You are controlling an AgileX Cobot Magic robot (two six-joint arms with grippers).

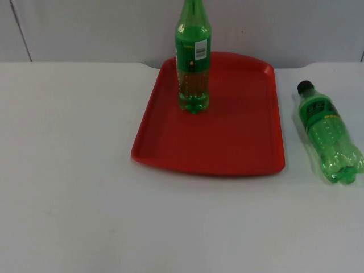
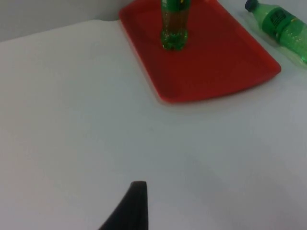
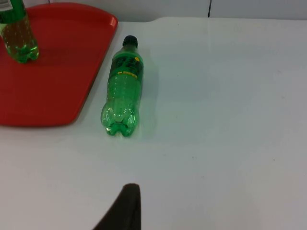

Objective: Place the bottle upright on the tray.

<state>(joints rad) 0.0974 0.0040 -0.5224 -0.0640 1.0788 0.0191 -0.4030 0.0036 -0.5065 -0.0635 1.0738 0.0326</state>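
A red tray [image 1: 239,142] lies mid-table near the wall. One green bottle [image 1: 193,62] stands upright on its far left part. A second green bottle [image 1: 329,133] with a black cap lies on its side on the table just right of the tray, cap toward the wall. In the right wrist view this lying bottle [image 3: 123,86] is beside the tray [image 3: 53,81], and my right gripper [image 3: 125,208] hovers over bare table short of the bottle's base. My left gripper [image 2: 132,208] hangs over bare table well short of the tray [image 2: 216,72] and the standing bottle [image 2: 173,28].
The white table top [image 1: 74,187] stretches wide on the tray's left and in front of it. The grey partition wall [image 1: 85,28] closes the far side. The lying bottle [image 2: 283,26] rests with wide bare table to its right.
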